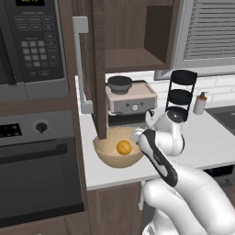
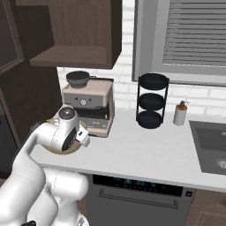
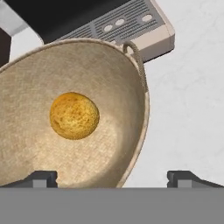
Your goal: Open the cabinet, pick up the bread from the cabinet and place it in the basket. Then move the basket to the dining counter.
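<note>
Already the cabinet stands open and the bread lies in the basket, just below the gripper. Its fingers are spread apart, empty, straddling the near rim. Carrying the basket to the dining counter is still to do.

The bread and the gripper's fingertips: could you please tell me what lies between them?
In the hand view, only the basket's bare woven inside lies between the bread and the fingertips; the gripper is open.

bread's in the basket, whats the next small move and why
Probably lower the open gripper onto the basket rim and close. The bread already lies inside, the fingertips straddle the near rim, and the basket sits beside the coffee machine, not yet moved.
</note>
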You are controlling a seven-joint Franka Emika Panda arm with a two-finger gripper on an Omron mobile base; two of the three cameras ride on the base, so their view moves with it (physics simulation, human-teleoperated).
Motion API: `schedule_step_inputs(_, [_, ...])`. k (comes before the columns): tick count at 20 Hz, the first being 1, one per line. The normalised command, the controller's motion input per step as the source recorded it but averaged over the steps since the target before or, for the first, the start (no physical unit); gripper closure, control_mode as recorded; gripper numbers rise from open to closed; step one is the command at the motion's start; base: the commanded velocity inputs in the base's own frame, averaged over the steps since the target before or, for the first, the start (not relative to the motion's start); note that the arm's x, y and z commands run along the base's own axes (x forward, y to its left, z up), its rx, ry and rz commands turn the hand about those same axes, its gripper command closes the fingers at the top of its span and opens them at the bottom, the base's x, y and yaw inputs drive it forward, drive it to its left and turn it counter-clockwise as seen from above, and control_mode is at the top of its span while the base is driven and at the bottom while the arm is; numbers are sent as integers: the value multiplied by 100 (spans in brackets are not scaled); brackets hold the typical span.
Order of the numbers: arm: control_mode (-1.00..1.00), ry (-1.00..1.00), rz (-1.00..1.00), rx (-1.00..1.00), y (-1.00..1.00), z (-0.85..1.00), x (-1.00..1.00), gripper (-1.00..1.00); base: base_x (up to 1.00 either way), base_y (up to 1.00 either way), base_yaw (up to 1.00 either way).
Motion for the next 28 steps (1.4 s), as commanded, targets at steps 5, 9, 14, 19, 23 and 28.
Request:
schedule_step_inputs(5, [-100, 0, 0, 0, 17, -61, 8, -100, 0, 0, 0])
schedule_step_inputs(9, [-100, 0, 0, 0, 0, -64, 0, -100, 0, 0, 0])
schedule_step_inputs(14, [-100, 1, 0, 0, 14, -72, 2, 100, 0, 0, 0])
schedule_step_inputs(19, [-100, 4, 0, -1, 12, -34, 0, 100, 0, 0, 0])
schedule_step_inputs(23, [-100, 4, -1, -1, 1, -8, -4, 100, 0, 0, 0])
schedule_step_inputs(28, [-100, 0, -22, 1, -6, 0, -22, 100, 0, 0, 0])
